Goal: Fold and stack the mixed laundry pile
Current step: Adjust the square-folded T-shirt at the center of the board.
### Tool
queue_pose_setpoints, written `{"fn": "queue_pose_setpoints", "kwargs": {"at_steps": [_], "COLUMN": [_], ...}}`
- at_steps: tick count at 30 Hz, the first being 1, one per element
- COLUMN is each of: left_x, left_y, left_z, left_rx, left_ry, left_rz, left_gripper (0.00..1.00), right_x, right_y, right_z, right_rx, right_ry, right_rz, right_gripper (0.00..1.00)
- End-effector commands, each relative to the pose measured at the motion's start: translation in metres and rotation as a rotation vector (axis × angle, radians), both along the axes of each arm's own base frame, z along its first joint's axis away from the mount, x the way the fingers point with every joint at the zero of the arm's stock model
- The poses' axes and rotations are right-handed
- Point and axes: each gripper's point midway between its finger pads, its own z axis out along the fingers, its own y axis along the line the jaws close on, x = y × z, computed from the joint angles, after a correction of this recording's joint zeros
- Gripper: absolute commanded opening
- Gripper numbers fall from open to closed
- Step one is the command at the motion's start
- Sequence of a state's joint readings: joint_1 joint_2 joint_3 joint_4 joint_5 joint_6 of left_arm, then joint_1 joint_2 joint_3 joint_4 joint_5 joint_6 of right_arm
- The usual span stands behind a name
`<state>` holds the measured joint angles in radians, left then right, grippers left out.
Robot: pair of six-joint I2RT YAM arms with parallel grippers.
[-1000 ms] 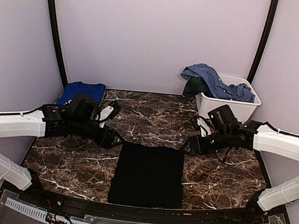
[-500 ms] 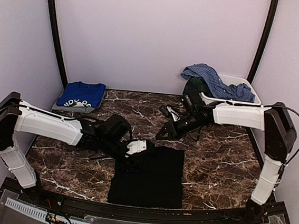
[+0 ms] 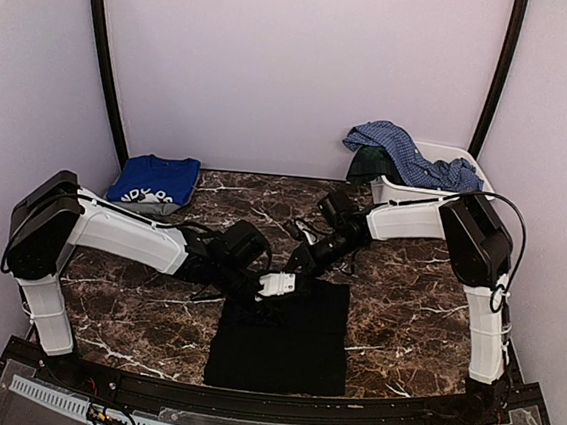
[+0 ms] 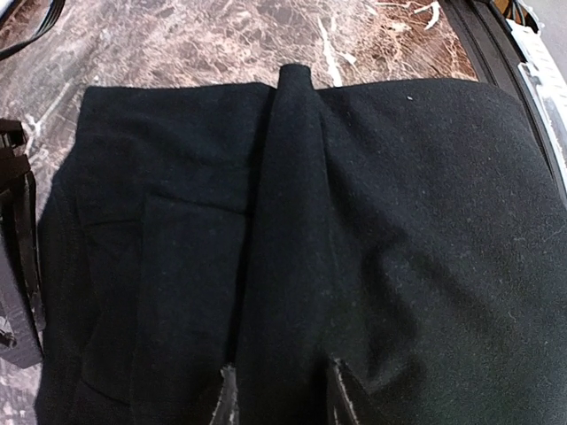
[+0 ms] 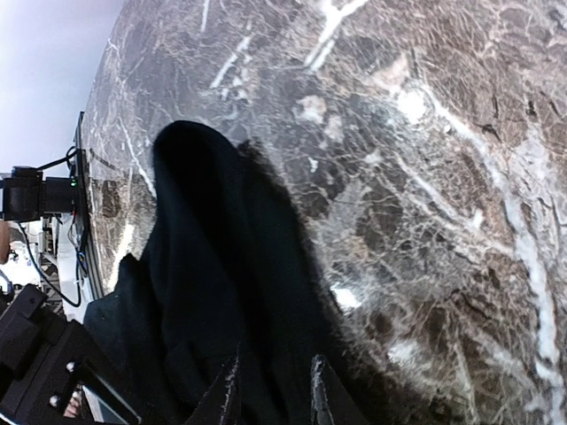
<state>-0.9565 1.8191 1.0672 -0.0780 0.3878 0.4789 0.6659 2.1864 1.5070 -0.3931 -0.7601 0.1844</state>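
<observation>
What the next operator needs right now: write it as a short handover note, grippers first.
Left gripper: closing on a ridge of the black garment, near its middle.
Right gripper: closing on the same garment, close beside the left gripper.
Black garment: otherwise flat on the table, near centre.
Done: blue printed tee lies folded at the far left corner.
To do: fold the black garment and stack it. The blue checked shirt and dark plaid piece hang over the white bin, unfolded.
</observation>
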Motion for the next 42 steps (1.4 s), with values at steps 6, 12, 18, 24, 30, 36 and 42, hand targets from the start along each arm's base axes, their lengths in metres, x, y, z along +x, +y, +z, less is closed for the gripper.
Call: {"fn": "queue_pose_setpoints", "kwargs": {"at_steps": [6,12,18,24,30,36,42], "left_x": [-0.014,-0.015,-0.002,0.022,0.051,0.083,0.097], "left_y": [-0.001,0.001,0.000,-0.005,-0.006,0.000,0.004], "left_z": [-0.002,0.005,0.041,0.071,0.078,0.077,0.054], "left_rx": [0.015,0.041,0.014,-0.027,-0.029,-0.025,0.019], "left_ry": [0.042,0.033,-0.042,-0.132,-0.178,-0.211,-0.229], "left_rz": [-0.058,-0.059,-0.016,0.046,0.070,0.100,0.110], "left_gripper": [0.27,0.08,0.00,0.00,0.00,0.00,0.00], "right_x": [-0.005,-0.007,-0.009,-0.015,-0.022,-0.025,-0.011], "right_y": [0.006,0.004,0.004,0.005,0.007,0.008,0.005], "right_z": [-0.028,-0.037,-0.041,-0.043,-0.045,-0.043,-0.030], "right_rx": [-0.018,-0.035,-0.031,-0.019,-0.012,-0.002,-0.026], "right_ry": [0.009,0.013,0.022,0.032,0.044,0.049,0.000], "right_rz": [0.044,0.044,0.050,0.063,0.078,0.087,0.068], "right_gripper": [0.23,0.23,0.22,0.22,0.22,0.22,0.26]}}
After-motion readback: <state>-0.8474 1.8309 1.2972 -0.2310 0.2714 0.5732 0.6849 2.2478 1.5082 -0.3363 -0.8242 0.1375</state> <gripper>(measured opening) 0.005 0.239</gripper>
